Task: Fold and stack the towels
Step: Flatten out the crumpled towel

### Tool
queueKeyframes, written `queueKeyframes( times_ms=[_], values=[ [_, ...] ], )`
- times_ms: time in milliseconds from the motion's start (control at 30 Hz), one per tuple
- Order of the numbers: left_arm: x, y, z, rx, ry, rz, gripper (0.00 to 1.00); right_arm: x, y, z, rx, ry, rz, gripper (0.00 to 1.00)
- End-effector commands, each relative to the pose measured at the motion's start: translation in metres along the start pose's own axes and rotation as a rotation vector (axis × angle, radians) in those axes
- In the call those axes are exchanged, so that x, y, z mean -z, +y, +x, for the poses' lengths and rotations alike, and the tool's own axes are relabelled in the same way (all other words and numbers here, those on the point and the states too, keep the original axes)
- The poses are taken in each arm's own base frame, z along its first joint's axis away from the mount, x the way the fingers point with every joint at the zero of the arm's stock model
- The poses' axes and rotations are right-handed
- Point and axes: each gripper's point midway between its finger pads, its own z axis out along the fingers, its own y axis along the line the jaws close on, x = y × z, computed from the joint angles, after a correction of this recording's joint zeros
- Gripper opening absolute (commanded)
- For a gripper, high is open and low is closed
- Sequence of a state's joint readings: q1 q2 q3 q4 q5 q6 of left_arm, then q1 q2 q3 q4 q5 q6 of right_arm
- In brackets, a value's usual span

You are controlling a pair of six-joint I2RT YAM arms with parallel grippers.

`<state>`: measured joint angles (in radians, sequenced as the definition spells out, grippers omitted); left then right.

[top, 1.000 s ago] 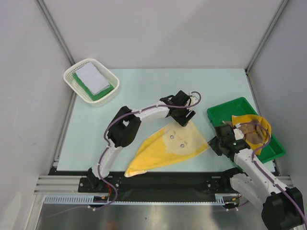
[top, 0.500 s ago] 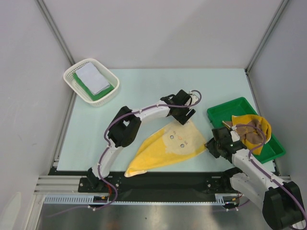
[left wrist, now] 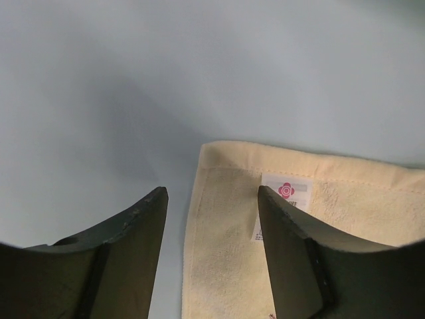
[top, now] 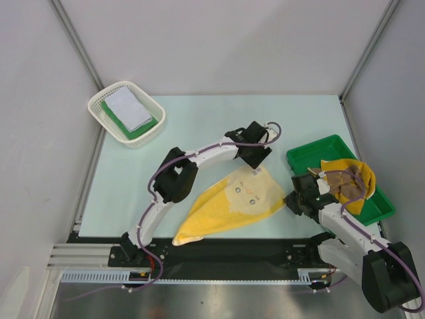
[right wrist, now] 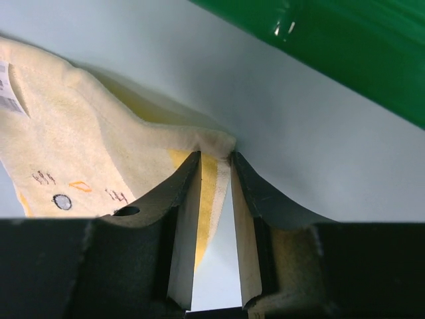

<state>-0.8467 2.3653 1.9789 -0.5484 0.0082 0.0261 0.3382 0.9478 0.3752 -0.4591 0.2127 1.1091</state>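
Note:
A pale yellow-cream towel [top: 226,206] lies spread on the table, partly doubled over. My left gripper [top: 256,165] hovers at its far corner. In the left wrist view it [left wrist: 211,193] stands open astride the towel's edge [left wrist: 345,206], one finger over bare table and the other over the label. My right gripper [top: 289,201] is at the towel's right corner. In the right wrist view its fingers [right wrist: 216,156] are closing, still slightly open, around the bunched corner of the towel [right wrist: 80,146]. A tan-brown towel [top: 348,183] lies crumpled on a yellow cloth [top: 332,165] in the tray. A white towel [top: 129,108] rests folded on a green one [top: 143,129].
The green plastic tray [top: 312,153] stands just right of my right gripper, and its wall [right wrist: 358,60] shows close in the right wrist view. A white mesh basket [top: 126,85] holding the folded towels sits at the far left. Grey walls close off three sides.
My right gripper lowered a little at the towel's right corner and its jaws narrowed. The left gripper shifted slightly and its jaws narrowed a little.

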Motion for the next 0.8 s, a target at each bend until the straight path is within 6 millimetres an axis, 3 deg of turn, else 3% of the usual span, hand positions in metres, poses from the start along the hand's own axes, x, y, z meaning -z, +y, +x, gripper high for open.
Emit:
queueKeyframes(
  times_ms=[0,333,467,600,633,767],
  values=[
    [-0.001,-0.005,0.002,0.012,0.018,0.04,0.63,-0.006,-0.012,-0.003,0.029,-0.03,0.043,0.29],
    [-0.017,-0.008,0.027,0.031,0.111,0.069,0.6,-0.014,-0.007,-0.006,0.05,-0.035,0.04,0.27],
    [-0.02,-0.01,0.024,0.033,0.116,0.08,0.4,-0.016,-0.006,-0.008,0.065,-0.044,0.035,0.18],
    [-0.017,-0.016,0.021,0.037,0.122,0.119,0.04,-0.016,-0.001,-0.012,0.086,-0.062,0.008,0.03],
    [-0.014,-0.016,0.018,0.042,0.117,0.129,0.0,-0.015,0.002,-0.012,0.112,-0.063,-0.007,0.0],
    [0.016,0.005,-0.006,0.135,0.066,0.068,0.0,-0.006,0.045,-0.032,0.188,-0.129,-0.158,0.0]
  ],
)
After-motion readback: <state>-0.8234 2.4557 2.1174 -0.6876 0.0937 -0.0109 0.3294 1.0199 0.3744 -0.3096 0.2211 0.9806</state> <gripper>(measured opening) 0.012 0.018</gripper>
